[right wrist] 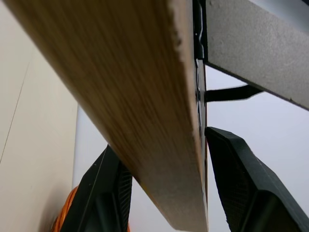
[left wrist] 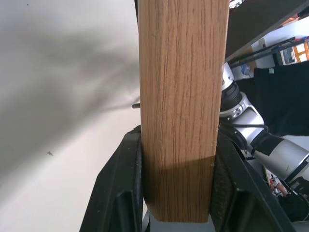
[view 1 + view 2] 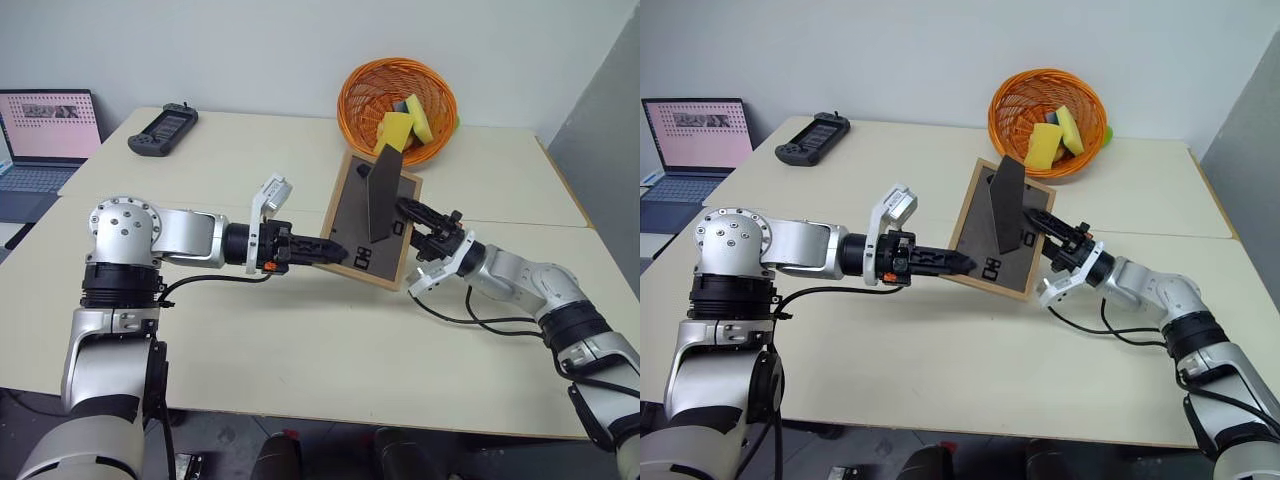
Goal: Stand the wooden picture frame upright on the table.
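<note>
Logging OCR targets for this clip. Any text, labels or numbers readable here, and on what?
Wooden picture frame, back panel: black marks near its lower edge, not readable.
Laptop screen: rows of small print, too small to read.
Handheld device: no legible marking.
Nothing else carries text.

**What rests on the table**

We see the table (image 3: 300, 340), pale beige, with a seam line running across it behind our grippers. Beyond the right gripper (image 3: 425, 222) an orange basket (image 3: 397, 108) sits on the tabletop. Well beyond the left gripper (image 3: 330, 250), towards the far left corner, lies a dark handheld controller (image 3: 162, 128).
</note>
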Controlling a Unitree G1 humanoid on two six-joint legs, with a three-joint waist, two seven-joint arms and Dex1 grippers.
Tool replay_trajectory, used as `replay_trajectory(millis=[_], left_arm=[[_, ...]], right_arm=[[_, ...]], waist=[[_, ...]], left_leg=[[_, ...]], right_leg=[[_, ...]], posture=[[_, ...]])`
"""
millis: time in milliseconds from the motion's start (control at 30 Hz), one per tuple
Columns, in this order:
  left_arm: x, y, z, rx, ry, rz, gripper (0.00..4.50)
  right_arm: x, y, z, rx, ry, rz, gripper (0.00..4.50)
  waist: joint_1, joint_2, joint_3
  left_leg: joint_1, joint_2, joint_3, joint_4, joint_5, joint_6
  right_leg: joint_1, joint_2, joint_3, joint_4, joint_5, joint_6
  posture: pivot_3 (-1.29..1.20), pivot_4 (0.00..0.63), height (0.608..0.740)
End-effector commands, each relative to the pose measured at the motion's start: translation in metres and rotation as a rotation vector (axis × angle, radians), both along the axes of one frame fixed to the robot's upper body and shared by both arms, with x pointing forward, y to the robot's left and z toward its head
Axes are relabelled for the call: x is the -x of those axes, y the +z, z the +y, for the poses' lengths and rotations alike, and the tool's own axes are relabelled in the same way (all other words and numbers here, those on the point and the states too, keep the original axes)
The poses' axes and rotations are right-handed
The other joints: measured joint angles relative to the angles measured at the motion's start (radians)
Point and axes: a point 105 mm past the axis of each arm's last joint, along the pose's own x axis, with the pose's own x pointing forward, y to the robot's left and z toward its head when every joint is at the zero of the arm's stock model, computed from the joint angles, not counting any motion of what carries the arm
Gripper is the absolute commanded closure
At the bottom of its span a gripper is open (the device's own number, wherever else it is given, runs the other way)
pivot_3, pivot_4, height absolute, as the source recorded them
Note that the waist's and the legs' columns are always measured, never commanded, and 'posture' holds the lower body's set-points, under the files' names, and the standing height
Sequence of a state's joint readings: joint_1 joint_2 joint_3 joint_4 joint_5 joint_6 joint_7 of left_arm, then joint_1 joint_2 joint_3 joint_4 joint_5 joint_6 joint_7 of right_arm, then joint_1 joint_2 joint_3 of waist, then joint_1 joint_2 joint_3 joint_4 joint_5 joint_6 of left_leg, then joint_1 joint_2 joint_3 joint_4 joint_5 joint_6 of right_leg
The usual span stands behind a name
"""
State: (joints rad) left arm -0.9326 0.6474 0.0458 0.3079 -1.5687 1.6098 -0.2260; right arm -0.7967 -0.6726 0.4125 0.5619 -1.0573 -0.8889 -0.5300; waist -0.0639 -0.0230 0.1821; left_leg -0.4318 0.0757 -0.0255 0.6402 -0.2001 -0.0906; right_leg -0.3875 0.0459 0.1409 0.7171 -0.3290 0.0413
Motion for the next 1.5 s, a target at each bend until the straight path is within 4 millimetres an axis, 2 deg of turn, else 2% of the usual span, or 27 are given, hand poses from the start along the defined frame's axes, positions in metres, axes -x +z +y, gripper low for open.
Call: replay_trajectory(millis=[33, 467, 933, 1067, 1200, 1500], left_arm=[[0.004, 0.001, 0.0, -0.022, -0.017, -0.01, 3.19], [0.01, -0.004, 0.002, -0.031, -0.026, 0.005, 3.19], [0.013, -0.005, 0.003, -0.035, -0.03, 0.003, 3.19], [0.012, -0.006, 0.004, -0.036, -0.026, 0.006, 3.19], [0.012, -0.005, 0.004, -0.034, -0.026, 0.008, 3.19], [0.012, -0.005, 0.003, -0.029, -0.028, 0.01, 3.19]], right_arm=[[0.004, 0.031, 0.002, -0.057, 0.049, -0.093, 2.09], [0.003, 0.031, -0.01, -0.019, 0.046, -0.09, 2.09], [0.013, 0.03, -0.002, 0.023, 0.125, -0.097, 2.09], [0.013, 0.03, -0.002, 0.016, 0.128, -0.097, 2.73], [0.013, 0.03, -0.002, 0.017, 0.13, -0.099, 3.0], [0.013, 0.031, -0.003, -0.003, 0.124, -0.104, 3.05]], waist=[[0.0, 0.0, 0.0], [0.0, 0.0, 0.0], [0.0, 0.0, 0.0], [0.0, 0.0, 0.0], [0.0, 0.0, 0.0], [0.0, 0.0, 0.0]], left_leg=[[0.0, 0.0, 0.0, 0.0, 0.0, 0.0], [0.0, -0.001, 0.0, 0.0, 0.0, 0.0], [0.0, -0.002, -0.001, 0.0, 0.0, 0.0], [0.0, -0.003, -0.001, 0.0, 0.0, 0.0], [0.0, -0.005, -0.002, 0.001, 0.0, 0.0], [0.0, -0.012, -0.003, 0.001, 0.0, 0.001]], right_leg=[[0.0, 0.0, 0.0, 0.0, 0.0, 0.0], [0.0, 0.0, 0.0, 0.0, 0.0, 0.0], [0.0, -0.001, 0.0, 0.0, 0.0, 0.0], [0.0, -0.001, 0.0, 0.0, 0.0, 0.0], [0.0, -0.003, 0.0, 0.001, 0.0, 0.0], [0.001, -0.01, 0.0, 0.001, -0.001, 0.002]], posture=[[0.0, 0.15, 0.74], [0.0, 0.15, 0.74], [0.0, 0.15, 0.74], [0.0, 0.15, 0.74], [0.0, 0.15, 0.74], [0.0, 0.15, 0.74]])
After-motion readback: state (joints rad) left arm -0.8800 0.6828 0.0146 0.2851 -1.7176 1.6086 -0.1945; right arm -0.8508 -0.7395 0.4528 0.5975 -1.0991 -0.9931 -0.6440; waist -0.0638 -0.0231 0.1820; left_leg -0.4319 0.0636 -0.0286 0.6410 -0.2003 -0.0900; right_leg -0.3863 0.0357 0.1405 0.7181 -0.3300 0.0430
